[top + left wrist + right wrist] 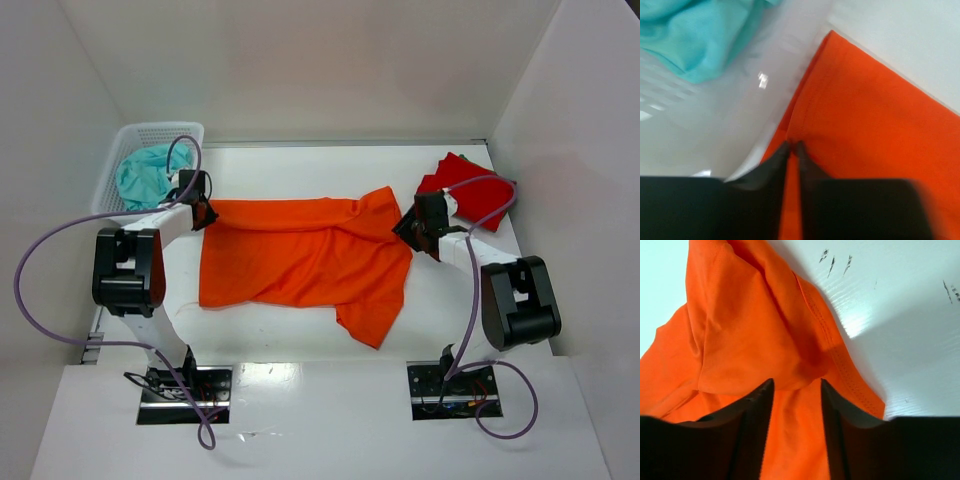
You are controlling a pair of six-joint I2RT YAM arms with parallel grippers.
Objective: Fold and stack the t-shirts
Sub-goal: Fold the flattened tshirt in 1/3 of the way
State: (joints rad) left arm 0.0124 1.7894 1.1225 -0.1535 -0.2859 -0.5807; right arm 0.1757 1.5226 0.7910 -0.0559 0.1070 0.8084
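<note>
The orange t-shirt (300, 260) lay spread, somewhat rumpled, across the middle of the table (300, 165). The red t-shirt (470, 185) sat folded in the far right corner. The left gripper (792, 147) was at the orange shirt's far left corner, its fingers almost together with a sliver of orange between them; whether it pinched the cloth could not be told. The right gripper (796, 385) stood at the shirt's right sleeve, fingers apart over the fabric. A white basket (150, 132) holding teal cloth (143, 175) occupied the far left corner.
</note>
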